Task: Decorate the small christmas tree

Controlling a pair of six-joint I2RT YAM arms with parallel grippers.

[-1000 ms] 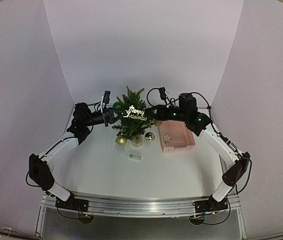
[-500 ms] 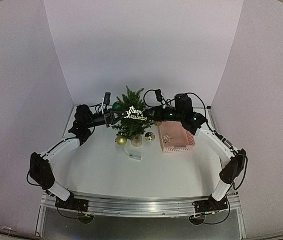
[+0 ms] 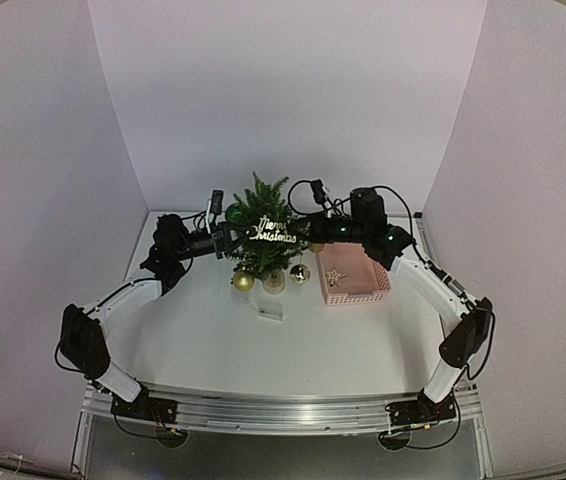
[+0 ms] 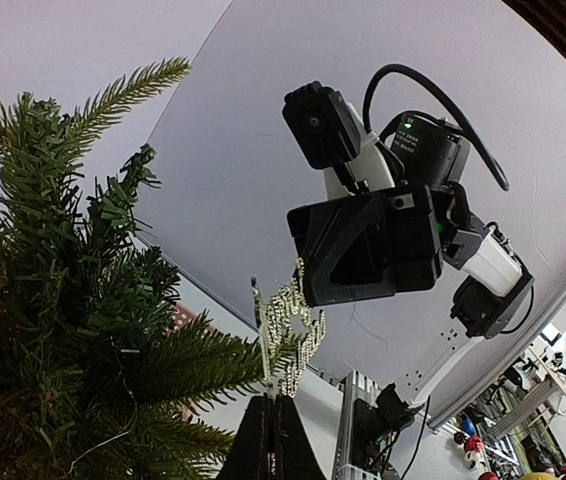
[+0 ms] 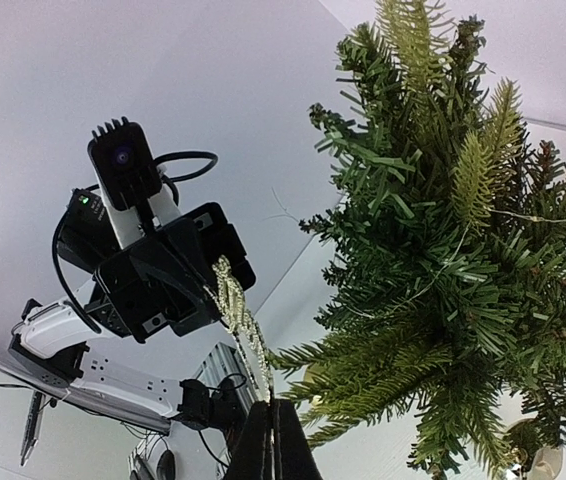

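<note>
The small christmas tree stands in a pale pot at the table's back middle. A glittery "Merry Christmas" sign hangs across its front. My left gripper is shut on the sign's left end, and my right gripper is shut on its right end. In the left wrist view my left gripper pinches the sign beside the tree's branches. In the right wrist view my right gripper pinches the sign beside the tree.
A pink basket with a star ornament sits right of the tree. A gold ball and a silver ball hang from the tree's lower branches. A green ball hangs on the tree's left. A small clear piece lies in front.
Both arms have shifted slightly inward toward the tree, the left one to the right and the right one to the left. The sign stays held between them at the tree's front.
</note>
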